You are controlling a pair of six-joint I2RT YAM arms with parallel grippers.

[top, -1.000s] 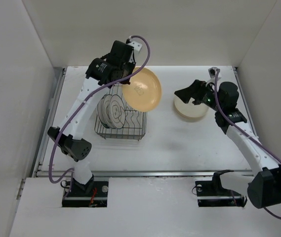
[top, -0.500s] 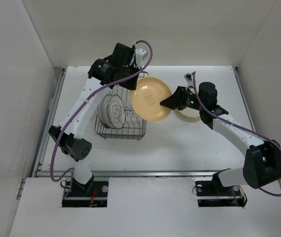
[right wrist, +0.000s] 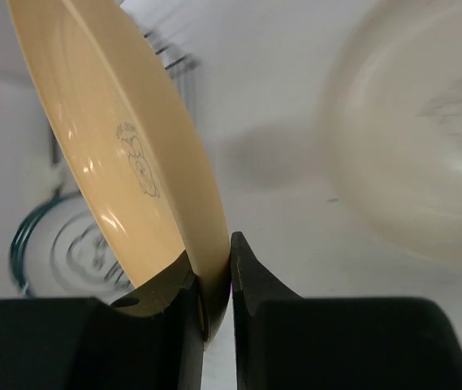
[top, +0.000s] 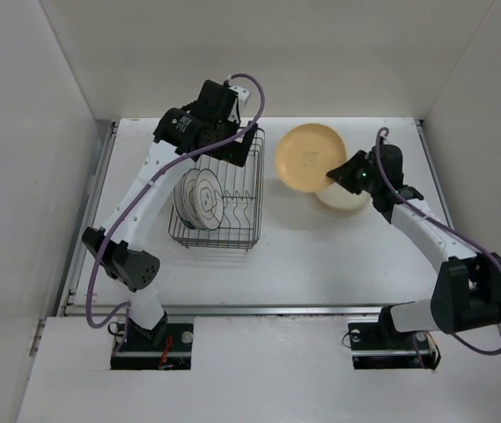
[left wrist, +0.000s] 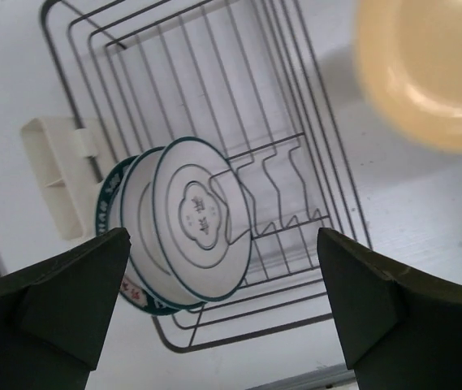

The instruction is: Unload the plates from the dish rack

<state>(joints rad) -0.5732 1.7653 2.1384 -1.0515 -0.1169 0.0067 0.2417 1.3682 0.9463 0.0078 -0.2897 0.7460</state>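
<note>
The dark wire dish rack (top: 232,231) stands left of centre, with white green-rimmed plates (top: 199,198) upright at its left end. My left gripper (top: 224,132) hovers open above the rack's far end, and its wrist view looks down on the rack (left wrist: 295,89) and those plates (left wrist: 194,223) between wide-apart fingers (left wrist: 52,301). My right gripper (top: 334,174) is shut on the rim of a tan-orange plate (top: 305,157), held tilted in the air. In the right wrist view the gripper (right wrist: 214,276) pinches that plate (right wrist: 117,138) at its lower edge.
A cream bowl (top: 345,199) lies on the table under the right wrist, blurred in the right wrist view (right wrist: 425,138). A cream plastic attachment (left wrist: 52,175) hangs on the rack's side. White walls enclose the table on three sides.
The left gripper has let go of the tan-orange plate and opened. The right gripper closed on its rim and carried it right, away from the rack, over towards the cream bowl.
</note>
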